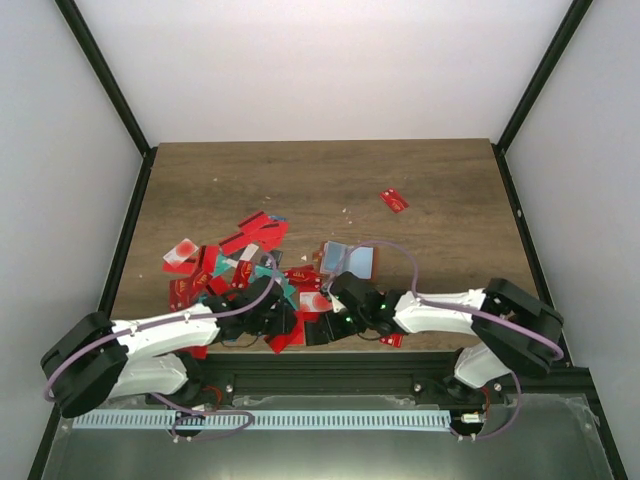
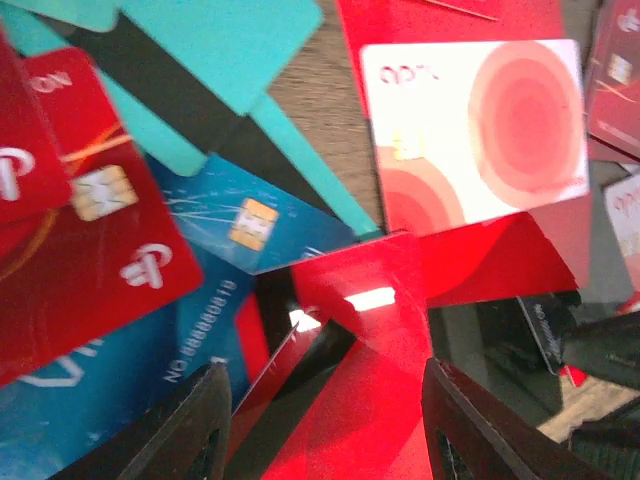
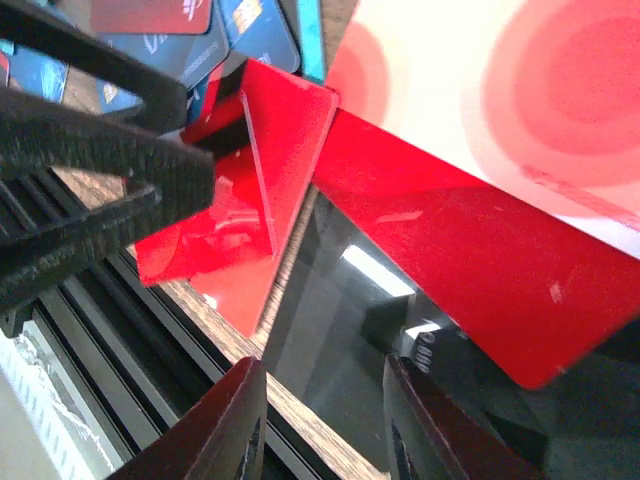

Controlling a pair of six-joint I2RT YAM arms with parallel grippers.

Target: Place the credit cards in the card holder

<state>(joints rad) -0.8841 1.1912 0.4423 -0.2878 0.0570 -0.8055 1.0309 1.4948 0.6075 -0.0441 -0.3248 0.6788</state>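
The credit cards (image 1: 240, 262) lie in a loose pile at the table's left middle, mostly red, with some teal and blue. The card holder (image 1: 349, 260) lies open just right of the pile, brown with a pale blue inside. My left gripper (image 1: 285, 325) (image 2: 322, 375) is at the pile's near edge, and a tilted red card (image 2: 350, 390) spans from one finger to the other. My right gripper (image 1: 322, 326) (image 3: 322, 375) faces it from the right, jaws apart over a glossy black card (image 3: 350, 320). A white card with red circles (image 2: 475, 130) (image 3: 500, 90) lies just beyond both.
One red card (image 1: 394, 200) lies alone at the far right of the table. The table's front edge and a black rail (image 3: 120, 340) run right beside the right gripper. Dark frame posts (image 1: 120, 120) border the table on both sides.
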